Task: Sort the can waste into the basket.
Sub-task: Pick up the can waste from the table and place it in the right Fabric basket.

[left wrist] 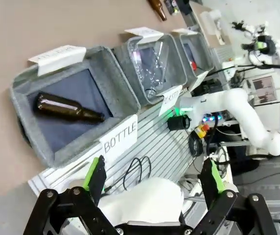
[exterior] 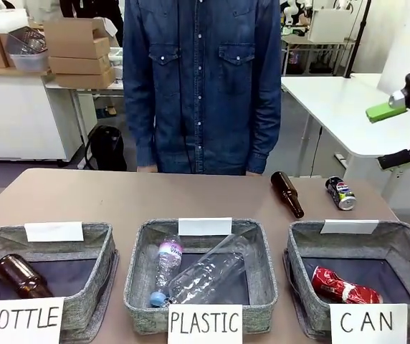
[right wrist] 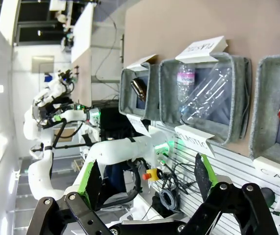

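A wide brown table carries three square grey woven-fabric baskets in a row along my edge. The basket signed "CAN" is the rightmost. A person in a dark denim shirt stands at the far side, beyond the CAN basket and to its left. The like basket signed "PLASTIC" sits just left of the CAN basket, and the one signed "BOTTLE" is left again.

My right gripper hangs high on my side of the CAN basket, toward its right end, fingers spread wide, holding nothing. My left gripper hovers well away from the CAN basket, past the other end of the row, also spread and empty.

A brown glass bottle lies on its side just behind the CAN basket's far left corner. The small dark blue-black Pepsi can lies on its side just behind the far rim, near the bottle but apart from it. The dented red can lies inside the CAN basket.

As I judge it, the Pepsi can is the risk. It is round and on its side, so an off-centre squeeze could roll it away from the CAN basket or into the bottle. A wide approach could clip the bottle. Carried low, the can could catch the white paper tag on the CAN basket's far rim.
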Motion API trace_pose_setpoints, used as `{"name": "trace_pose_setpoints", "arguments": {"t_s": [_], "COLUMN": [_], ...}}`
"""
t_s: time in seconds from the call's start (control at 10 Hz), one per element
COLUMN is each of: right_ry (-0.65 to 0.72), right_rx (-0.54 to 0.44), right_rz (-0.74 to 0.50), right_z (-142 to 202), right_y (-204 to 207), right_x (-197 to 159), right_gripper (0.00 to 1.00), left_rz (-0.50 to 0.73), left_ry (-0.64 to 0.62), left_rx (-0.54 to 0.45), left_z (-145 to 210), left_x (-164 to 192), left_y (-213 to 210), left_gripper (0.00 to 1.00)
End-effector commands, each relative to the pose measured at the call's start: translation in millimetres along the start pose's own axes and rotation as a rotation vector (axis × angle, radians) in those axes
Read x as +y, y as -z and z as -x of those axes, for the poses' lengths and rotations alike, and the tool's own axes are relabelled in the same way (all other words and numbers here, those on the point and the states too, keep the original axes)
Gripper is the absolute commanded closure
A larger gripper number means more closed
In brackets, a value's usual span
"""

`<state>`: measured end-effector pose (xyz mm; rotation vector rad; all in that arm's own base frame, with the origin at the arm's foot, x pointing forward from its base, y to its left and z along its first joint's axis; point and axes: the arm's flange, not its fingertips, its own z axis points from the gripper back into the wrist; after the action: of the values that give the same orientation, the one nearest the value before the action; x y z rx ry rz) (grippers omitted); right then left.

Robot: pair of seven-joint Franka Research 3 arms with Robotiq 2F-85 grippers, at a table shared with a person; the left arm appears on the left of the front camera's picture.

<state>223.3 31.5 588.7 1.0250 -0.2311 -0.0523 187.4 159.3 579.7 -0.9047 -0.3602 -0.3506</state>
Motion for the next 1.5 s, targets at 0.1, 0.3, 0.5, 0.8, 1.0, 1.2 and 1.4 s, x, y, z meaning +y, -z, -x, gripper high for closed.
{"name": "trace_pose_setpoints", "arguments": {"t_s": [0.1,0.3,0.5,0.8,1.0,1.2,1.4], "right_ry": [-0.016,-0.016,-0.016,-0.001,-0.371,-0.364,-0.212], "right_rx": [0.001,0.001,0.001,0.0,0.193,0.197,0.178], "right_rz": [0.003,0.003,0.003,0.001,0.749,0.979,0.617], "right_z": [0.4,0.4,0.4,0.1,-17.3,-32.1,-17.1], "right_y": [0.8,0.8,0.8,0.2,15.1,3.7,15.6], "right_x": [-0.9,-0.9,-0.9,0.2,-23.3,-28.3,-31.2], "right_gripper": [0.0,0.0,0.0,0.0,0.0,0.0,0.0], "left_rz": [0.003,0.095,0.037,0.037,0.037,0.037,0.037], "left_ry": [-0.002,0.076,0.029,0.029,0.029,0.029,0.029], "left_rx": [0.011,-0.011,0.016,0.016,0.016,0.016,0.016], "left_z": [-47.2,-72.0,-62.7,-62.7,-62.7,-62.7,-62.7], "left_x": [14.1,16.1,14.5,14.5,14.5,14.5,14.5], "left_y": [109.3,170.4,148.8,148.8,148.8,148.8,148.8], "left_gripper": [0.0,0.0,0.0,0.0,0.0,0.0,0.0]}}
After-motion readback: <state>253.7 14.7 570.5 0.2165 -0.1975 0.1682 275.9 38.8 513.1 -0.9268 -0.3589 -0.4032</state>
